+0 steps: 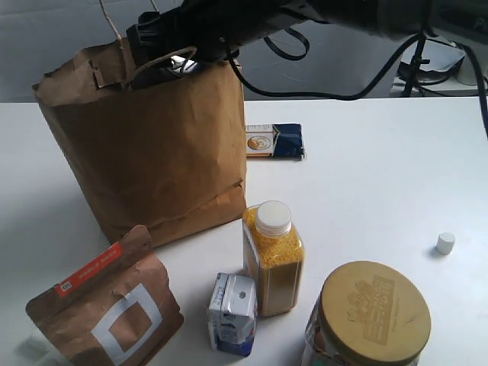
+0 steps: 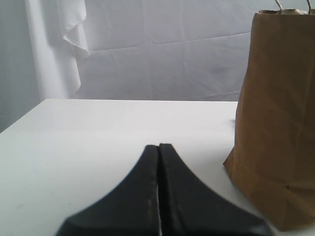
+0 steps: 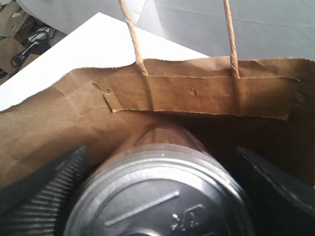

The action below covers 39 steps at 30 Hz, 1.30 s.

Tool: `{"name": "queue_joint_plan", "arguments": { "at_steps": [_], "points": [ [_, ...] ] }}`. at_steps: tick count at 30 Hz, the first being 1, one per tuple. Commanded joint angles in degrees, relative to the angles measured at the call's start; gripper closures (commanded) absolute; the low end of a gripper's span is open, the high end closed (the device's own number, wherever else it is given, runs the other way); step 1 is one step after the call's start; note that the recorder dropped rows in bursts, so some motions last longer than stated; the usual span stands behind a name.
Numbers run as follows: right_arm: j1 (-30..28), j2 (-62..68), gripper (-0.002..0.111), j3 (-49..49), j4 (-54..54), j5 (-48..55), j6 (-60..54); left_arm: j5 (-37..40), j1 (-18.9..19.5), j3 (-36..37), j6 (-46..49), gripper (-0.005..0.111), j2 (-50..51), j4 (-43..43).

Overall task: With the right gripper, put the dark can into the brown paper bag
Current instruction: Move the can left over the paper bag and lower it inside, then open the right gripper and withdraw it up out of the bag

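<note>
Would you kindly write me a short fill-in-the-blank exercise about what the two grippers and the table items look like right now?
1. The right gripper holds the ___ at the bag's mouth.
2. The left gripper's fingers are ___.
3. The bottle of yellow grains has a ___ cap.
Missing words: can; shut; white.

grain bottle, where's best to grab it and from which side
Probably the shoulder just under the cap, coming straight down. The grain bottle stands upright with its top free, while the carton sits close on one side and the jar near the other, so a low side approach looks crowded.
</note>
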Motion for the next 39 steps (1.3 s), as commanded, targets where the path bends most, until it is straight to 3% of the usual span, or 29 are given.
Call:
{"name": "queue_joint_plan", "arguments": {
  "at_steps": [1, 3, 5, 10, 12, 13, 16, 24, 39],
  "points": [
    [0.1, -0.8, 0.053, -1.1, 0.5, -2.5, 0.3, -0.5, -0.4, 0.2, -0.1, 0.107, -0.2, 0.1],
    [0.1, -0.8, 0.036, -1.1, 0.5, -2.5, 1.1, -0.5, -0.4, 0.2, -0.1, 0.107, -0.2, 0.1],
    [0.1, -0.8, 0.032, -1.1, 0.4, -2.5, 1.1, -0.5, -0.4, 0.2, -0.1, 0.107, -0.2, 0.1],
    [0.1, -2.6, 0.034, -1.1, 0.6, -2.2, 2.7, -0.5, -0.4, 0.2, -0.1, 0.107, -0.2, 0.1],
    [0.1, -4.8, 0.055, -1.1, 0.6, -2.2, 2.9, -0.5, -0.4, 0.2, -0.1, 0.107, -0.2, 0.1],
    [0.1, -6.6, 0.076, -1.1, 0.2, -1.8, 2.9, -0.5, -0.4, 0.2, -0.1, 0.107, -0.2, 0.1],
    [0.2, -9.5, 0.108, -1.0, -1.5, 0.3, 2.7, -0.5, -0.4, 0.2, -0.1, 0.107, -0.2, 0.1],
    [3.1, -20.9, 0.108, 11.1, -21.2, -4.0, 14.4, -0.5, -0.4, 0.2, -0.1, 0.107, -0.2, 0.1],
    [3.1, -50.6, 0.108, 42.5, -22.8, -11.8, 20.4, -0.5, -0.4, 0.2, -0.1, 0.107, -0.2, 0.1]
  ]
}}
